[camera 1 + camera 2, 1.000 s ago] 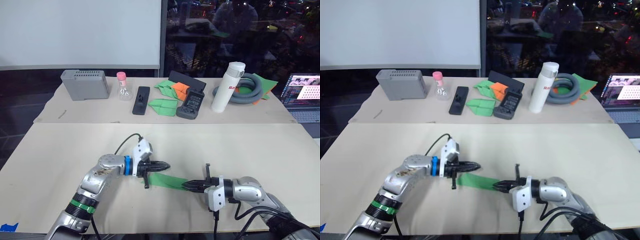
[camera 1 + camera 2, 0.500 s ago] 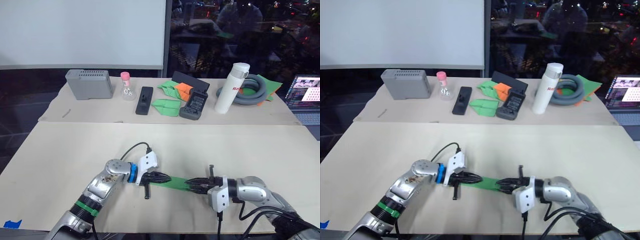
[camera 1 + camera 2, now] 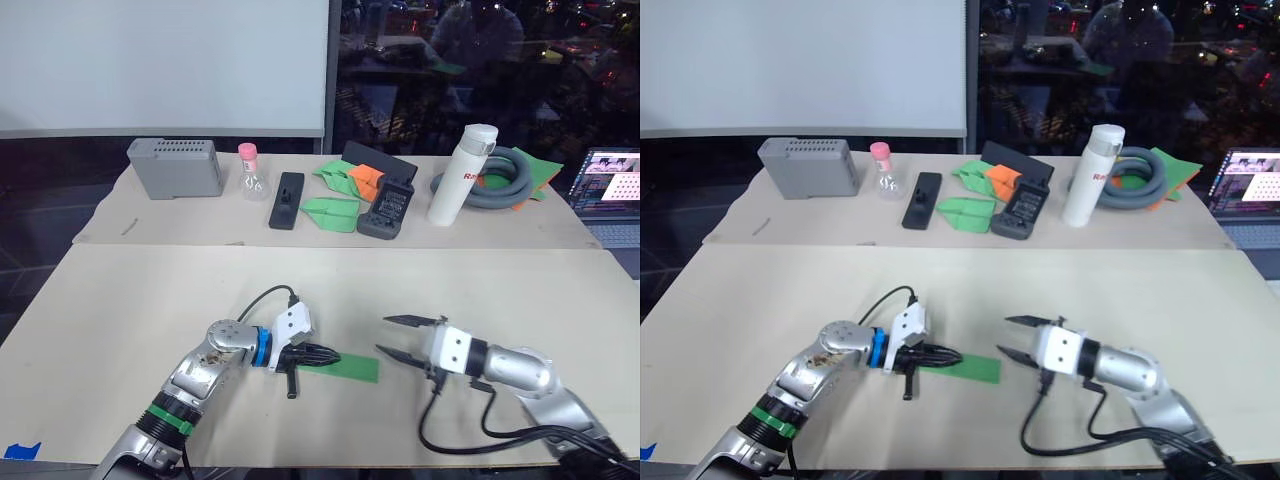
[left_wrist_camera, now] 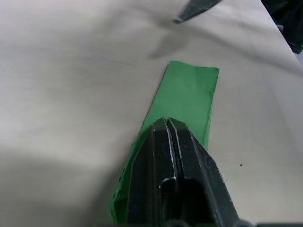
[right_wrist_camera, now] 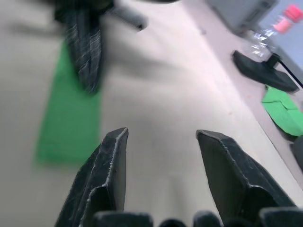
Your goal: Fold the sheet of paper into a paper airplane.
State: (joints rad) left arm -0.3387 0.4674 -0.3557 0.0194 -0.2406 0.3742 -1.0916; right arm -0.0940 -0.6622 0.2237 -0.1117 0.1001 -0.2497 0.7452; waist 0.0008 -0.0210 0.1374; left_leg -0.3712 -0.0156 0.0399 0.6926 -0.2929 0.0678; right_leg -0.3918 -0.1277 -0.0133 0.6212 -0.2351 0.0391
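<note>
- My left gripper (image 3: pixel 332 356) has its two black fingers pressed together, lying on top of the sheet of paper (image 3: pixel 352 366); the left wrist view shows the closed fingertips resting on the near part of the green strip, with paper visible on both sides of them.
- The sheet of paper is a narrow folded green strip lying flat on the front table (image 3: pixel 130 300), its free end pointing toward my right gripper.
- My right gripper (image 3: pixel 393 338) has its fingers spread wide apart and holds nothing; it sits just beside the free end of the strip, not touching it.
- In the right wrist view, both of my spread fingers (image 5: pixel 110 165) frame bare tabletop, with the green strip off to one side.
- On the rear table (image 3: pixel 180 225), well apart from my grippers: a grey box (image 3: pixel 174 167), a small flask with a pink cap (image 3: pixel 250 174), a black remote (image 3: pixel 285 200), a folded green plane (image 3: pixel 330 212), a piece of orange paper (image 3: pixel 362 178), a black handset (image 3: pixel 388 210), a white bottle (image 3: pixel 450 187) and a coiled grey hose (image 3: pixel 505 180).
- A laptop (image 3: pixel 610 195) stands open at the far right edge.
</note>
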